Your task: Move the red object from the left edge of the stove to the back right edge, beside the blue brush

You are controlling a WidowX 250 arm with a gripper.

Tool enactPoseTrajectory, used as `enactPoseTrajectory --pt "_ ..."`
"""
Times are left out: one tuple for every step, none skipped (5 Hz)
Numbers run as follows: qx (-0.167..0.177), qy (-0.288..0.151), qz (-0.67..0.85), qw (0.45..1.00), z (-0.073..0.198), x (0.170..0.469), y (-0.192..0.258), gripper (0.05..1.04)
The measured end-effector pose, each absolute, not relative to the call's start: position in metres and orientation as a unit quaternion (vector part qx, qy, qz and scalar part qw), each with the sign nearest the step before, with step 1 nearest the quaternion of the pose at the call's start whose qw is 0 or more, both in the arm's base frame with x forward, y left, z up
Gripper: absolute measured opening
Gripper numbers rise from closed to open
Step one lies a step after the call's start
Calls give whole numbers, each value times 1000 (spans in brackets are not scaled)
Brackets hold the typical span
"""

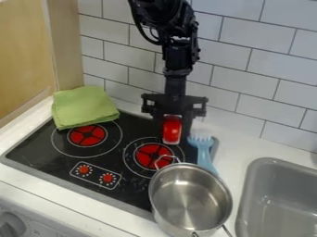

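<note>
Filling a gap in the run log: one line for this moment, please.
gripper: holding red object | steel pot: stovetop's front right | blue fork: behind pot | folded green cloth: stovetop's rear left

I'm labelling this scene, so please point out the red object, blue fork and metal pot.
Red object (172, 126): camera view, its glossy red face.
Blue fork (203, 152): camera view, just below the tines.
Metal pot (186, 200): camera view, bare inside bottom.

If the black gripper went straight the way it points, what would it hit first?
Probably the glossy black stovetop below the gripper, with the rounded red object it holds touching first; height is unclear.
</note>
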State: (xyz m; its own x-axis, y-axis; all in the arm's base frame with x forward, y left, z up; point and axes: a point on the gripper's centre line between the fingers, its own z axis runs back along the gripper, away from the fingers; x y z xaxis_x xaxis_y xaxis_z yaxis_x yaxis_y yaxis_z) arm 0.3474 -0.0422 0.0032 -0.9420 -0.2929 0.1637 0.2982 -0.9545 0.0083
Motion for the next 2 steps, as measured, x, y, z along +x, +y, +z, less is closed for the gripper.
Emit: enactPoseTrajectory --pt "-76 -19 -984 161 4 349 -43 944" --pt "-73 -20 -983 165 3 350 -43 1014"
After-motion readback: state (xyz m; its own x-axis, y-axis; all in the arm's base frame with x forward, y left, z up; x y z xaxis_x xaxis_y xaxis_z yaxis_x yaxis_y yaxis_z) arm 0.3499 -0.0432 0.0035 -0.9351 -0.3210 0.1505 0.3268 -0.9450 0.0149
